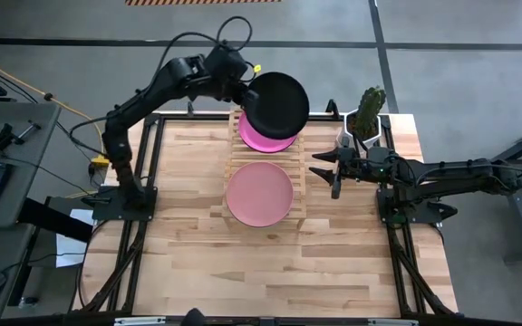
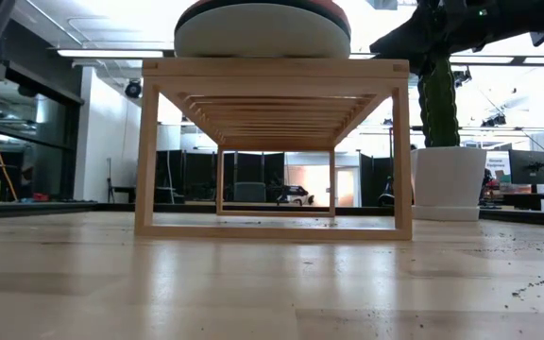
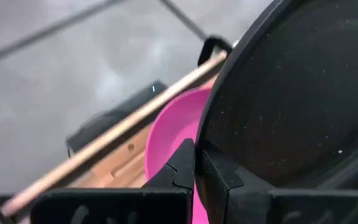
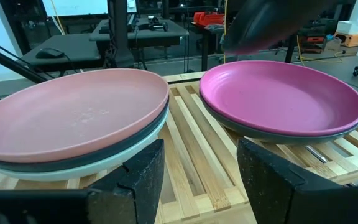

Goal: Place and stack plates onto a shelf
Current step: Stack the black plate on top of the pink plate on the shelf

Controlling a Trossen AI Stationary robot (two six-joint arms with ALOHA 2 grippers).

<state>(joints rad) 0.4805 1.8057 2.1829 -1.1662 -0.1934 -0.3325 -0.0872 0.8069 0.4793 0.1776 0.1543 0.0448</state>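
The worktop (image 1: pixel 198 263) carries the slatted wooden shelf (image 1: pixel 301 186) at its far middle, with a potted cactus (image 1: pixel 367 110) at the far right corner. On the shelf sit two piles of plates. The near pile shows a salmon pink plate (image 1: pixel 259 193) on top; the right wrist view shows a dark teal-grey plate (image 4: pixel 143 142) and a pale mint plate (image 4: pixel 73 167) beneath it. The far pile has a magenta plate (image 1: pixel 259 139) on top, resting on another dark plate (image 4: pixel 278 134).

The left arm reaches over the shelf's far end. The left gripper (image 3: pixel 196 163) is pinched on the rim of the black plate (image 1: pixel 276 103), holding it tilted in the air above and partly overlapping the magenta plate, clear of it. The right gripper (image 1: pixel 332 169) waits just beside the shelf's right edge, its jaws part open and empty, facing the two piles.

The step in hand appears to be setting the black plate onto the far pile. To do it well, the plate should be levelled and centred over the magenta one before it goes down, since it now hangs offset toward the far right. A slow descent would keep the pile from being pushed along the slats. The jaws should let go only once the plate rests flat, then draw back along the rim without lifting it.
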